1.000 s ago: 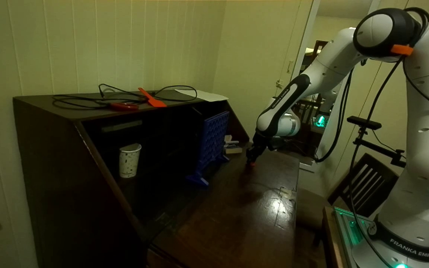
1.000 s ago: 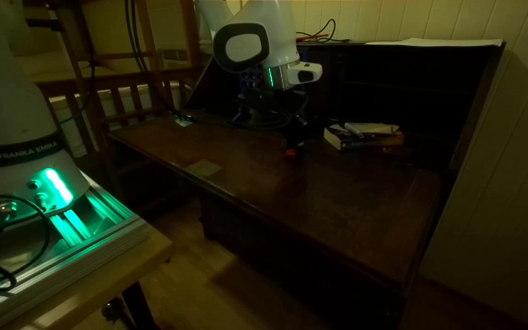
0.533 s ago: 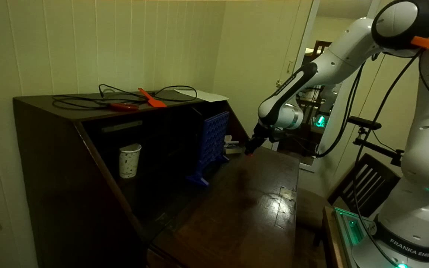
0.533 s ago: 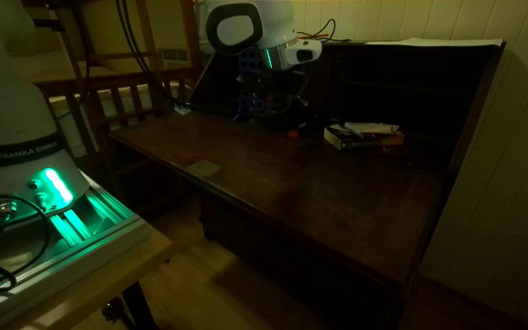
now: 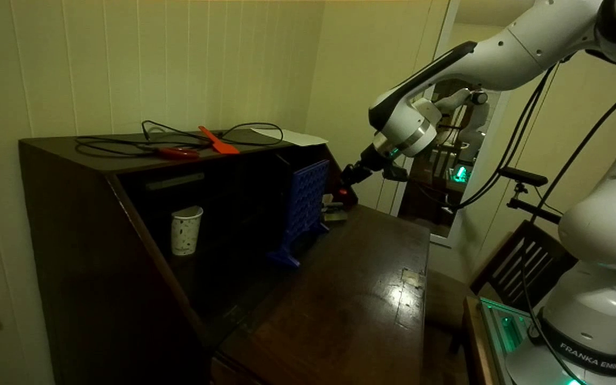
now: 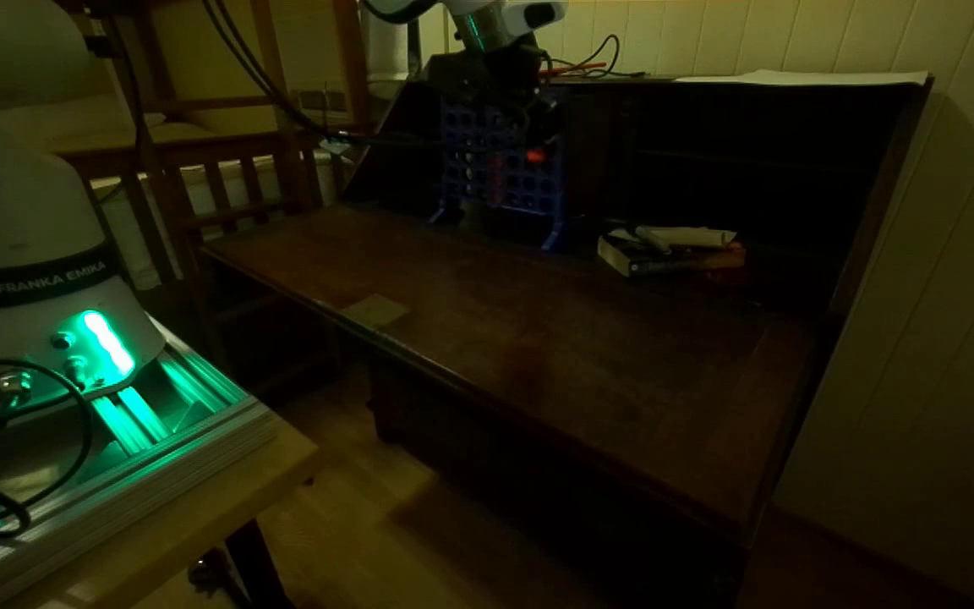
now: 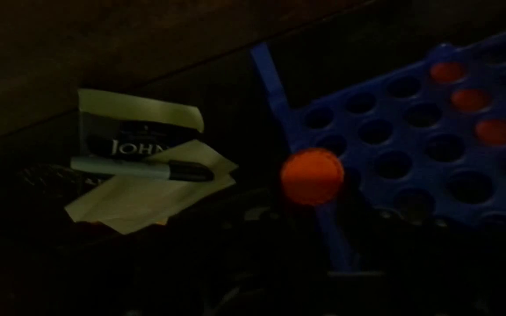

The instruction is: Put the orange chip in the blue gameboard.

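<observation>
The orange chip (image 7: 312, 176) is held face-on at the fingertips of my gripper (image 7: 313, 193) in the wrist view. The dark fingers are hard to make out there. The chip also shows as a small red spot in both exterior views (image 5: 343, 191) (image 6: 536, 156). The blue gameboard (image 5: 306, 200) stands upright on its feet at the desk's cabinet opening. My gripper is raised above the desk, with the chip in front of the board's upper right part in an exterior view (image 6: 560, 169). Several red chips (image 7: 497, 131) sit in one board column.
A book with papers and a marker (image 7: 121, 168) lies beside the board. A speckled white cup (image 5: 186, 231) stands in the cabinet (image 5: 67, 214). Cables and an orange-red tool (image 5: 219, 141) lie on its top. The brown desk surface (image 6: 588, 355) extends in front.
My gripper has risen from just above the desk, carrying the orange chip up and toward the board's height. The hand has tilted. The board has not moved.
</observation>
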Controlling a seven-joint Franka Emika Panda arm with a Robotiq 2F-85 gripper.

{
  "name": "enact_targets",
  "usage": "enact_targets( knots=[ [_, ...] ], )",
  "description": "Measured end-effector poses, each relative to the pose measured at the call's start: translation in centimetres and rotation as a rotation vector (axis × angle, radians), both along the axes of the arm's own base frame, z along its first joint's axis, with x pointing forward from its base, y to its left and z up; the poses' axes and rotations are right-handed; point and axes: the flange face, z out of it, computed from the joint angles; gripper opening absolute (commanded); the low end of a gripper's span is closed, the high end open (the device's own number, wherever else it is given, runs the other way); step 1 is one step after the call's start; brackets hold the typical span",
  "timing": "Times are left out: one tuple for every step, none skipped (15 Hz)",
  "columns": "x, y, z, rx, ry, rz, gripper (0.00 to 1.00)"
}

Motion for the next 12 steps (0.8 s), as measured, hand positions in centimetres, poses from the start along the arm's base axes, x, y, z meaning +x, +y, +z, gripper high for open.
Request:
enact_targets(
  knots=[
    [0.1,0.6,0.6,0.001,-0.029,0.017,0.09],
    [0.1,1.2,1.1,0.002,-0.053,0.036,0.09],
    [0.0,1.6,1.6,0.001,-0.076,0.054,0.09],
    [-0.1,1.9,2.0,0.001,-0.097,0.071,0.09],
    [-0.2,2.2,2.4,-0.001,-0.118,0.087,0.09],
    [-0.3,2.4,2.7,-0.005,-0.137,0.100,0.09],
    [-0.4,2.5,3.0,-0.010,-0.154,0.112,0.09],
    [-0.5,2.7,3.2,-0.015,-0.171,0.122,0.09],
    [-0.5,3.0,3.4,-0.020,-0.188,0.129,0.09],
    [-0.7,3.3,3.5,-0.028,-0.204,0.135,0.09],
    [-0.8,3.7,3.6,-0.034,-0.218,0.141,0.09],
    [-0.9,4.1,3.7,-0.039,-0.233,0.146,0.09]
  ],
)
